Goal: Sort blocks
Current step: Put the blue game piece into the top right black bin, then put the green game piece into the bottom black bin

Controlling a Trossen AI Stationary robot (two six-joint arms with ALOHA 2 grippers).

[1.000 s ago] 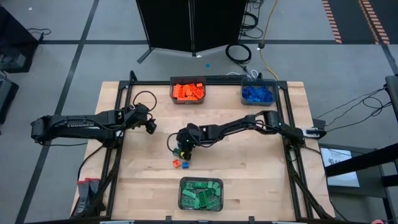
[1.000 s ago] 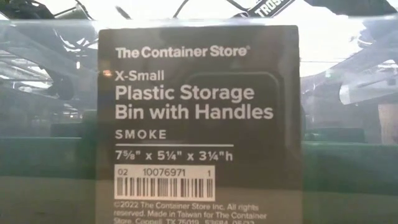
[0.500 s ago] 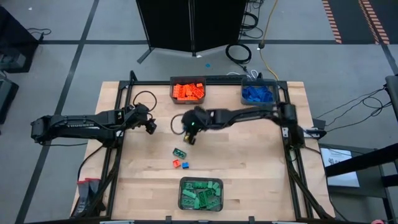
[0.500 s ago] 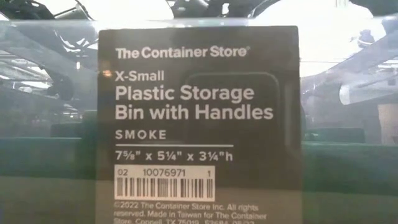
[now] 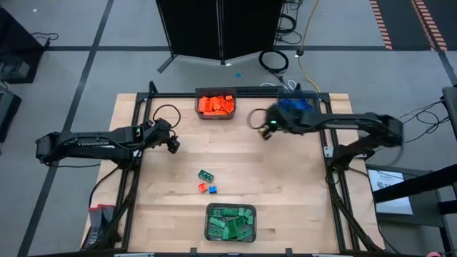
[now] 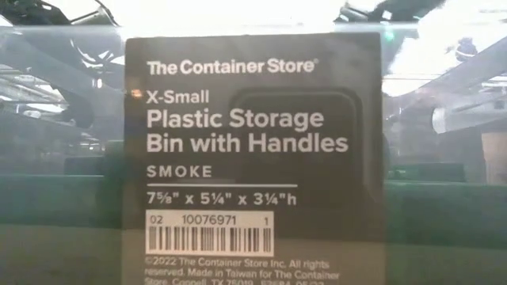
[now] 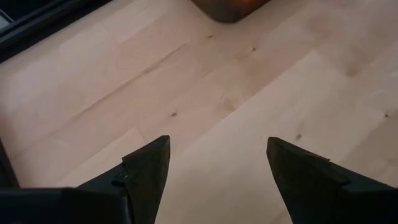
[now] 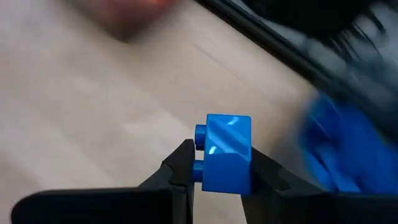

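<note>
Right gripper (image 8: 219, 177): clamped on a blue block (image 8: 226, 152), beside the blue bin (image 5: 296, 108)
Left gripper (image 7: 217, 171): wide apart, empty, over bare table (image 5: 285, 185)
Loose blocks (image 5: 207, 182): mid-table

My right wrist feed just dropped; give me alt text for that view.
The right claw is shut on a blue block, held above the bare wooden table. A blurred mass of blue blocks lies just beyond.

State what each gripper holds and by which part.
The right gripper pinches a blue brick by its studded top and underside, low on its body, studs sideways. The left gripper is open and holds nothing.
</note>
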